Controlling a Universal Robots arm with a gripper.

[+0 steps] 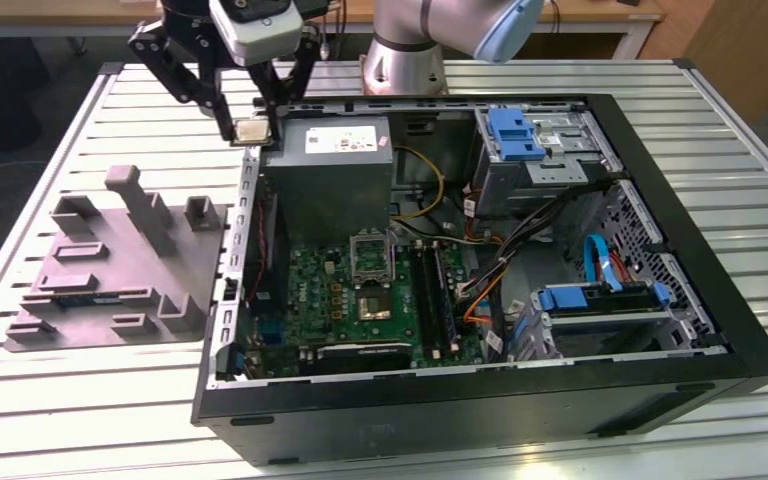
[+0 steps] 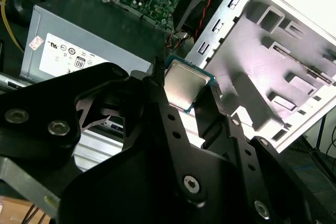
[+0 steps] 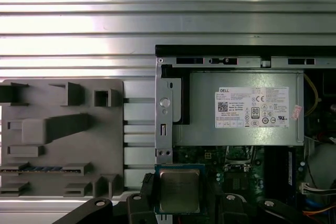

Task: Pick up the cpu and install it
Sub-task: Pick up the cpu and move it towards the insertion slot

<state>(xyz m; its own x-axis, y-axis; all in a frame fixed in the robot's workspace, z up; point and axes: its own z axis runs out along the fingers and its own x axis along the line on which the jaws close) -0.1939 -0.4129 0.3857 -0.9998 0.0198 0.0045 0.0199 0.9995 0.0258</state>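
The hand (image 1: 248, 120) holds the cpu (image 2: 187, 84) by its edges, above the computer case's (image 1: 491, 410) far corner, near the power supply (image 1: 337, 175). A grey holder (image 1: 104, 285) lies on the counter (image 1: 64, 405).

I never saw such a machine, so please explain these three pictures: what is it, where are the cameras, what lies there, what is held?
This is one robot arm with a black gripper. The exterior view looks on from off the arm; both wrist views come from cameras riding on the arm. On the slatted metal table stand an open computer case, its green motherboard showing, and a grey moulded holder. The gripper is shut on the cpu, a small silvery square chip, held in the air near the case's power supply.
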